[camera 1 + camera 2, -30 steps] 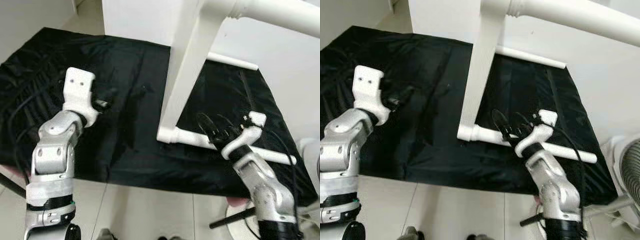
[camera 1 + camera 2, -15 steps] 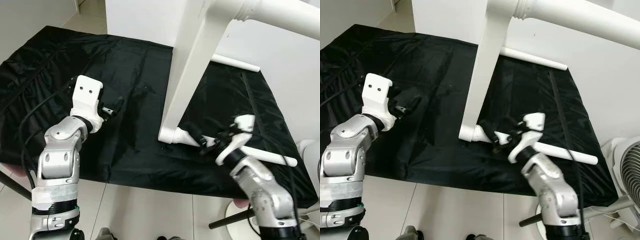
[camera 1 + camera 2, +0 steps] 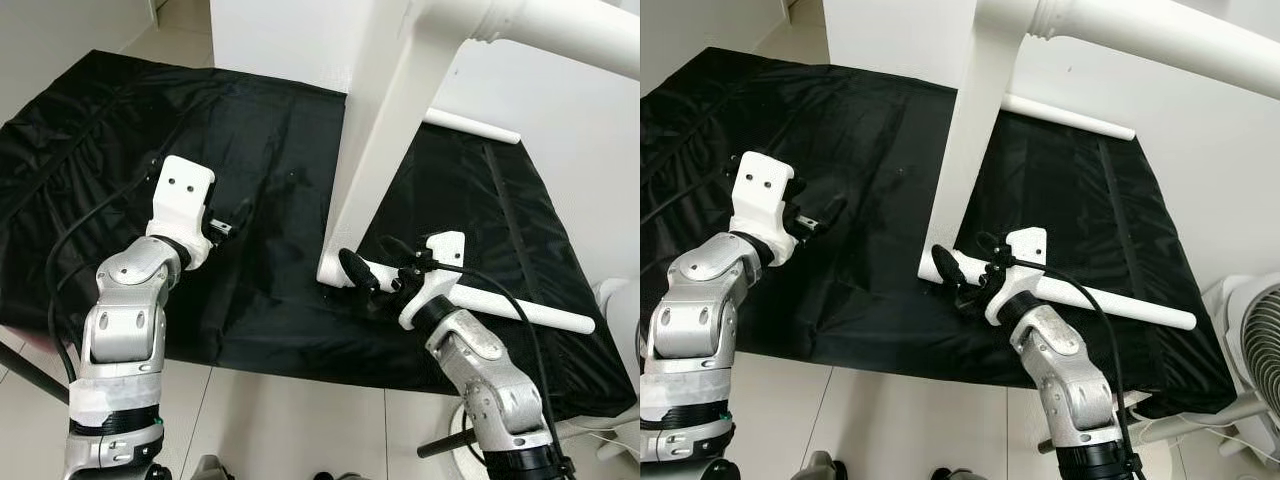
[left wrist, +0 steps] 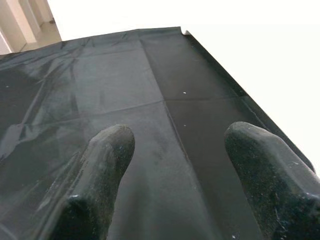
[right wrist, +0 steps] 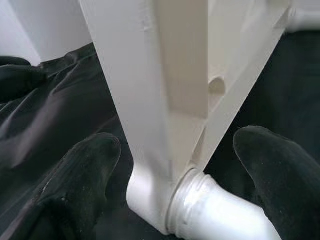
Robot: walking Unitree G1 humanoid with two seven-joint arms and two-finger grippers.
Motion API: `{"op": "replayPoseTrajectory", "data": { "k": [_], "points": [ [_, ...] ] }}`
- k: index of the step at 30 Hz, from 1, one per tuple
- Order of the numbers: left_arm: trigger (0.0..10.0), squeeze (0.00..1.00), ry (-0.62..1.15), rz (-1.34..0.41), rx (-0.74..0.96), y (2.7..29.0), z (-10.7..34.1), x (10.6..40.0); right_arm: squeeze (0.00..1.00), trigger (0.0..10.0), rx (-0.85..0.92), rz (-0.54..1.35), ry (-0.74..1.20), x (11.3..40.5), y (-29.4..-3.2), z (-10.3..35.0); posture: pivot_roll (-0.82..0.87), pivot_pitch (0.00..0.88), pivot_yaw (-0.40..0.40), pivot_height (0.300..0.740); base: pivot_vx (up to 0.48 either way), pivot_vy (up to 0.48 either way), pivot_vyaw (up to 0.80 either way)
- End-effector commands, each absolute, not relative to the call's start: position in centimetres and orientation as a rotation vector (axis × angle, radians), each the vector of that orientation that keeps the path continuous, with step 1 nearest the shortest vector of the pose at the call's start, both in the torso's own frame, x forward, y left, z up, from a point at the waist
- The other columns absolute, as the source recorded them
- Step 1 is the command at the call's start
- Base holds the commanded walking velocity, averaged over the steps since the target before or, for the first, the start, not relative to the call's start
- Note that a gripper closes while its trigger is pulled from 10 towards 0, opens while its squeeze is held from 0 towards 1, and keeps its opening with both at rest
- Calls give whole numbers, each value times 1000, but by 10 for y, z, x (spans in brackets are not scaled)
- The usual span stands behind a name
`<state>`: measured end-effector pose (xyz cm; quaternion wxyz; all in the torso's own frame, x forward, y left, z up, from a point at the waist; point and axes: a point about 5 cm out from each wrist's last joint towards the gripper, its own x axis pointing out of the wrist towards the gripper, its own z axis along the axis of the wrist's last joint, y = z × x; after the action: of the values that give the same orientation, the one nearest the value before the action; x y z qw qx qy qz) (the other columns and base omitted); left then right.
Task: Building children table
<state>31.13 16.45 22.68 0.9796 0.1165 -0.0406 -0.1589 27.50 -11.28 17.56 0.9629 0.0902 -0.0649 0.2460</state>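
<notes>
A white frame stands on the black cloth [image 3: 120, 120]. Its flat upright panel [image 3: 378, 150] joins a round white tube [image 3: 500, 305] that lies on the cloth, and a thick tube [image 3: 545, 25] crosses at the top. My right gripper [image 3: 372, 258] is open at the foot of the panel, one finger on each side of the threaded joint [image 5: 192, 200], and grips nothing. My left gripper [image 3: 230, 218] hovers open over bare cloth to the left of the panel. The left wrist view has both of its fingertips [image 4: 107, 150] above the cloth with nothing between them.
A thinner white tube [image 3: 470, 124] lies along the cloth's back right edge against the white wall [image 3: 280, 40]. A fan [image 3: 1258, 350] stands on the floor at right. Tiled floor [image 3: 290, 430] runs below the cloth's front edge.
My right gripper has slid left along the lying tube to the joint under the panel. My left gripper has edged right, toward the panel.
</notes>
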Motion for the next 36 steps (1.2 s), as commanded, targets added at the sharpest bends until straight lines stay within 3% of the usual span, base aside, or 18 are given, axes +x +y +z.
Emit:
{"op": "replayPoseTrajectory", "data": {
  "k": [1,7,10,15,22,29,36],
  "points": [
    [10000,0,-108,-153,225,168,225,309,0,10000,171,478,-122,272,-111,170,46,100,-123,740,0,0,0],
    [10000,0,-139,-74,164,178,218,295,0,10000,196,418,-181,258,-115,170,30,90,-117,740,0,0,0],
    [10000,0,-156,-20,124,187,212,286,0,10000,146,286,-206,254,-133,167,28,81,-114,740,0,0,0],
    [10000,0,-167,11,78,185,200,278,0,10000,116,62,-214,262,-151,160,23,67,-105,740,0,0,0],
    [10000,0,-152,-15,99,184,195,282,0,10000,29,-82,-202,268,-157,158,17,72,-106,740,0,0,0],
    [10000,0,-166,-40,64,185,194,285,0,10000,11,-87,-219,267,-158,157,14,74,-109,740,0,0,0],
    [10000,0,-157,43,66,190,184,279,0,10000,15,-65,-239,269,-153,151,28,42,-97,740,0,0,0]
  ]
}}
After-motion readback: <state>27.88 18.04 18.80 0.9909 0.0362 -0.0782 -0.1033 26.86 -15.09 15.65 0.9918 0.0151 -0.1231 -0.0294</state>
